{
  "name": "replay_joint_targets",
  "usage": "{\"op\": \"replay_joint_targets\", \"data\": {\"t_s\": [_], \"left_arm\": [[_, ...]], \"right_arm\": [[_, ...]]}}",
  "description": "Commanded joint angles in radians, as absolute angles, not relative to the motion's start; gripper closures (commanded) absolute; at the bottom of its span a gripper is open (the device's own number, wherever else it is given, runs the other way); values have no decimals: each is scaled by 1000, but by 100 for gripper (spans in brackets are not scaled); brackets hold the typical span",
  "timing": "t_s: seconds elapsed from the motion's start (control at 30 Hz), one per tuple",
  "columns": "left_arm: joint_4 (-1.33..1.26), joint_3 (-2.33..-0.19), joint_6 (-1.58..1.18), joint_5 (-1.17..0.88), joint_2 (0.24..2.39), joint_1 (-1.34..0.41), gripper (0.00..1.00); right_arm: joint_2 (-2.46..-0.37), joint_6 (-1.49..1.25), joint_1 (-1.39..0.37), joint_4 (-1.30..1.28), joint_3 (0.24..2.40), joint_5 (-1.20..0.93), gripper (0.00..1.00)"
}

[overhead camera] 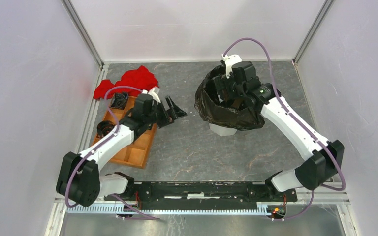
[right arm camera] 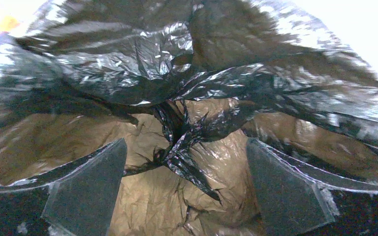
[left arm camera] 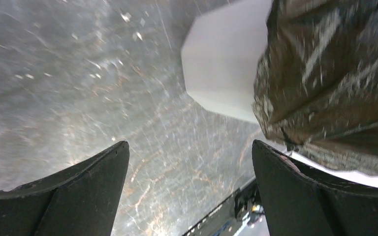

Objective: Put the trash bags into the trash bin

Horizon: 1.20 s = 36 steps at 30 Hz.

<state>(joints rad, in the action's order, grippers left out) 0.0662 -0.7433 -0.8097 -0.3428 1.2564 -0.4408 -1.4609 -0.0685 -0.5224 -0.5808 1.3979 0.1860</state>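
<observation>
left gripper [left arm camera: 190, 143]: released, jaws spread wide with nothing between them. In the top view it sits left of centre, over the right edge of the orange tray [overhead camera: 135, 147], and points at the bin.
right gripper [right arm camera: 186, 142]: released, jaws wide, sunk into the bag's mouth. A twisted strand of film lies between the fingers [right arm camera: 93, 187], not pinched.
trash bag [overhead camera: 226, 115]: upper centre-right of the top view, pulled over the bin, mouth open, skirt hanging down the outside.
trash bin [overhead camera: 222, 130]: upright under the bag, only its white base showing. It is in the upper right of the left wrist view.
red cloth [overhead camera: 128, 81]: upper left, touching the tray's far end.
table [overhead camera: 192, 147]: grey marbled top.
</observation>
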Motion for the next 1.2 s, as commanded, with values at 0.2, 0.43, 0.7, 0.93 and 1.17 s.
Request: {"op": "replay_joint_targets", "data": {"t_s": [0.2,0.43,0.7,0.93,1.17], "left_arm": [[-163,-826,-924,-537,1434,-296,0],[-477,-905,-1161,-706,1670,-306,1],[-497,-1005,-1195,-651,1832,-433,2],[-593,-1063,-1293,-597,1940,-574,3],[-639,-1165,-1360,-559,2037,-677,3]], "right_arm": [[-1245,-74,-521,-540,1454,139,2],[-963,-222,-521,-331,1185,-119,2],[-755,-325,-522,-225,1028,-195,2],[-673,-279,-521,-243,998,-148,2],[-664,-241,-521,-255,999,-148,2]]}}
